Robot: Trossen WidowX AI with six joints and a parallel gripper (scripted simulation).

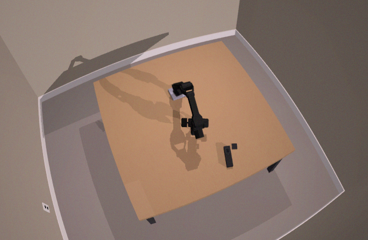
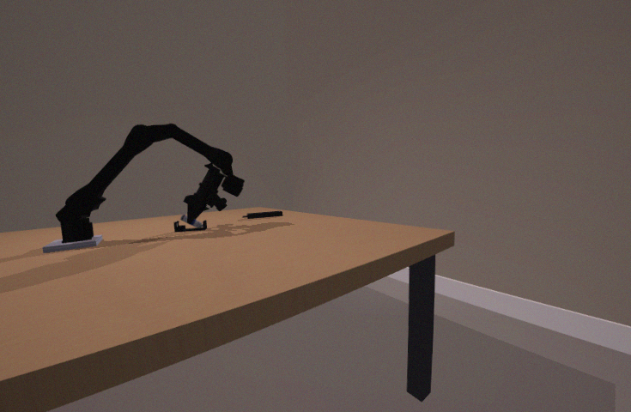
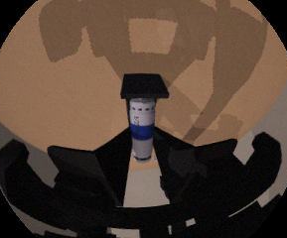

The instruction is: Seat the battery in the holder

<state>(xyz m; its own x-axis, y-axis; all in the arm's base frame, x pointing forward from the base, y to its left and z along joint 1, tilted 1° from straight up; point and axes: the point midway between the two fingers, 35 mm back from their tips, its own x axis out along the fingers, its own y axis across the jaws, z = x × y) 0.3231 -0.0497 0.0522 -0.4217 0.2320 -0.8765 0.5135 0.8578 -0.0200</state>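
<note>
The battery [image 2: 196, 224] [image 3: 143, 111], white with a blue band, is between the fingers of my gripper [image 2: 191, 220] [image 3: 141, 130], which is shut on it. In the exterior view it is tilted, its right end low inside the black holder [image 2: 189, 229] [image 3: 144, 86] and its left end raised above the holder's left end. In the wrist view the battery's far end is close against the holder's far wall, and only a sliver of spring shows there. The lip is hidden by the fingers, but the near end shows between them. The arm hides holder and battery in the top view.
A black oblong case [image 1: 228, 157] [image 2: 264, 214] lies beyond the holder, with a small dark square piece [image 1: 234, 146] beside it. The arm's pale base plate [image 1: 176, 97] [image 2: 53, 247] is on the opposite side. Arm shadows cross the table [image 1: 218, 84].
</note>
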